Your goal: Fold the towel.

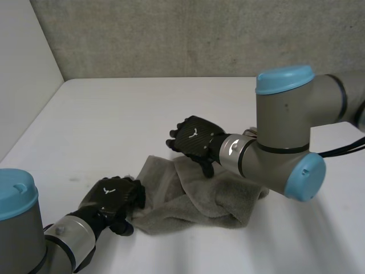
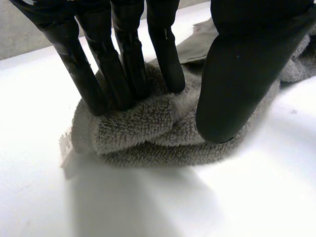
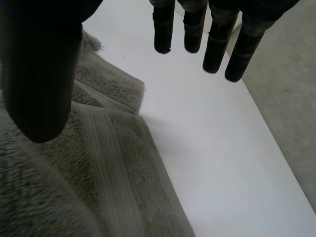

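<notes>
A grey towel [image 1: 194,197] lies crumpled on the white table [image 1: 142,114], near its front. My left hand [image 1: 114,197] is at the towel's left end. In the left wrist view its straight fingers [image 2: 123,64] dig into the towel [image 2: 148,133] while the thumb [image 2: 237,74] presses from the other side, pinching a raised ridge of cloth between them. My right hand [image 1: 194,137] hovers above the towel's far edge. In the right wrist view its fingers [image 3: 217,44] are straight over bare table [image 3: 212,148] and its thumb [image 3: 39,74] is over the towel [image 3: 89,163], holding nothing.
A grey wall [image 1: 199,34] runs behind the table and a white wall [image 1: 23,74] stands at its left. The table's edge [image 3: 276,143] passes beyond my right hand's fingertips. Bare table lies left and behind the towel.
</notes>
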You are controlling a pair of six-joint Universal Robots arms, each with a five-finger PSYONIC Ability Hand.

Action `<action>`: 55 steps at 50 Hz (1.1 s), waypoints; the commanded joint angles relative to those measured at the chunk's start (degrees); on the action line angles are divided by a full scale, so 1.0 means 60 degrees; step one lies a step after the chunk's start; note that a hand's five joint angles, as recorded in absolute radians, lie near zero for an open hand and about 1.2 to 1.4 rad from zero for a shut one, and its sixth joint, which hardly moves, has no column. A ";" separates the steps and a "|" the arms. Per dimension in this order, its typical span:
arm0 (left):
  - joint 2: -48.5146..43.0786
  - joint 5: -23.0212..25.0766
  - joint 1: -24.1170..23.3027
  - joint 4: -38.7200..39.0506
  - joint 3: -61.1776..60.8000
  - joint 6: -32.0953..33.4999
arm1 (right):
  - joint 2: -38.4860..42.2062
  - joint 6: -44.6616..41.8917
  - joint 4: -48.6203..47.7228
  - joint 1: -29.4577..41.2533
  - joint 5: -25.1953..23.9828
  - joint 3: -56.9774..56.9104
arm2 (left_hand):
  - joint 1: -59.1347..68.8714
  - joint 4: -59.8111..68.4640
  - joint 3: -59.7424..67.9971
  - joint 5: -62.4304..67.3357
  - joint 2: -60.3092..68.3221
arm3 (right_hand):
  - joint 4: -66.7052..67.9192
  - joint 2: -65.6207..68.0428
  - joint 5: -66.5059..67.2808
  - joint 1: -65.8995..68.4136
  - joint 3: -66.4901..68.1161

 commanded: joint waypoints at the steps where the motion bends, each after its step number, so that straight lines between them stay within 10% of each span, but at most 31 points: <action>1: 0.0059 0.0012 0.0323 0.0018 -0.0213 -0.0001 | 0.0989 -0.0566 -0.0059 -0.0030 -0.0569 -0.0661 | 0.0434 0.0471 0.0457 0.0464 0.0457 | 0.1338 0.1442 0.1191 0.1257 0.1310; 37: 0.0118 0.0100 0.0880 0.0048 -0.0374 -0.0030 | 0.1825 -0.2707 -0.0088 0.0204 -0.0584 -0.0266 | 0.0266 0.0302 0.0288 0.0295 0.0288 | 0.0611 0.0715 0.0464 0.0530 0.0583; 48: 0.0118 0.0100 0.0881 0.0048 -0.0374 -0.0030 | 0.1636 -0.2386 -0.1008 0.0190 -0.0175 -0.0368 | 0.0266 0.0302 0.0288 0.0295 0.0288 | 0.9318 0.9421 0.9170 0.9236 0.9289; 55: 0.0118 0.0100 0.0881 0.0062 -0.0360 -0.0030 | 0.1123 -0.1055 -0.1596 0.0087 0.0747 -0.0368 | 0.0322 0.0358 0.0345 0.0351 0.0345 | 1.0442 1.0545 1.0294 1.0360 1.0413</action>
